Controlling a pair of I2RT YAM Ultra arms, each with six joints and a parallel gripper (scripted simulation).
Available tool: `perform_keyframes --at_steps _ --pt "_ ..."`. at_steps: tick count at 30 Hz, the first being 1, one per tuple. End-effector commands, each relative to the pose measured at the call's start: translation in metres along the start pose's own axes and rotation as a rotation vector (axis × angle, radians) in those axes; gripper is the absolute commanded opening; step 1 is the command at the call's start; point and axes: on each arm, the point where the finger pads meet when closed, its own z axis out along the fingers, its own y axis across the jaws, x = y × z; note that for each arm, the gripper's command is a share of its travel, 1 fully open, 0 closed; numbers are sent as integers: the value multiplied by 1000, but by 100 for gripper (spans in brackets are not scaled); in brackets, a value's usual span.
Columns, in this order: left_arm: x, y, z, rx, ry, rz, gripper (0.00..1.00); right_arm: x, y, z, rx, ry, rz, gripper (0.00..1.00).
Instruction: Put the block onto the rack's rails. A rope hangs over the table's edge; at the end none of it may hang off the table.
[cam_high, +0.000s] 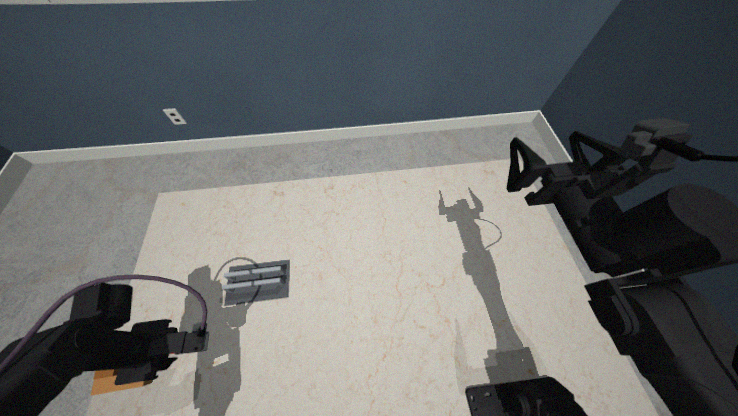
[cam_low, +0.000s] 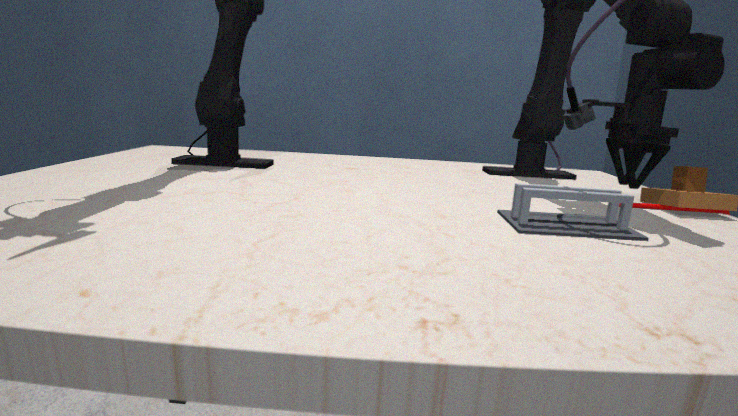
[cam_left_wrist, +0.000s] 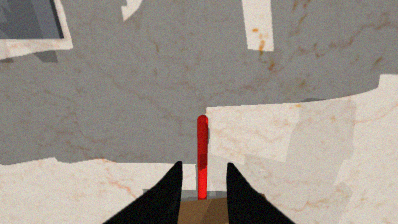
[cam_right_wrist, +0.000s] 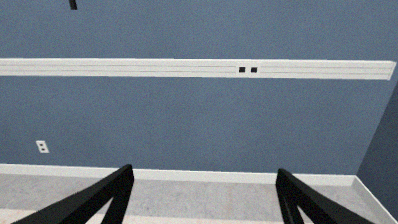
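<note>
The orange-brown block (cam_high: 101, 383) (cam_low: 689, 200) (cam_left_wrist: 204, 211), with a knob on top, sits near the table edge, partly hidden by the left arm in the top view. The red rope (cam_low: 671, 207) (cam_left_wrist: 202, 184) runs at the block's underside, one end lying on the table; any hanging part is hidden. The grey rack (cam_high: 279, 293) (cam_low: 578, 193) (cam_left_wrist: 30, 20) stands upright with bare rails. My left gripper (cam_low: 630, 185) (cam_left_wrist: 204, 169) points down, partly open and empty, above the rope beside the block. My right gripper (cam_high: 545, 136) (cam_right_wrist: 203, 173) is wide open and empty, raised far from both.
The marble table (cam_high: 351, 248) (cam_low: 361, 258) carries both arm bases. The rack lies close to the left gripper, between it and the table's middle. Arm shadows fall across the rack and tabletop. The right wrist view shows mostly the blue wall (cam_right_wrist: 200, 120).
</note>
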Motion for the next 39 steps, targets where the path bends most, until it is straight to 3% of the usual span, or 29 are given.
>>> perform_keyframes --at_steps 1,15,18,25,32,39 --pt "-5 8 5 -30 -8 -1 31 -39 -8 -11 26 -84 -9 100" --pt "-5 13 14 -55 -3 -1 31 -39 -8 -11 26 -84 -9 100" --pt "-3 7 27 -27 -9 -16 31 -39 -8 -11 26 -84 -9 100" --pt "1 13 24 -56 2 -19 31 -39 -8 -11 26 -84 -9 100" --pt "-1 -1 47 -6 -15 -23 31 -39 -8 -11 26 -84 -9 100" --pt "-2 -2 47 -3 -15 -6 31 -39 -8 -11 26 -84 -9 100"
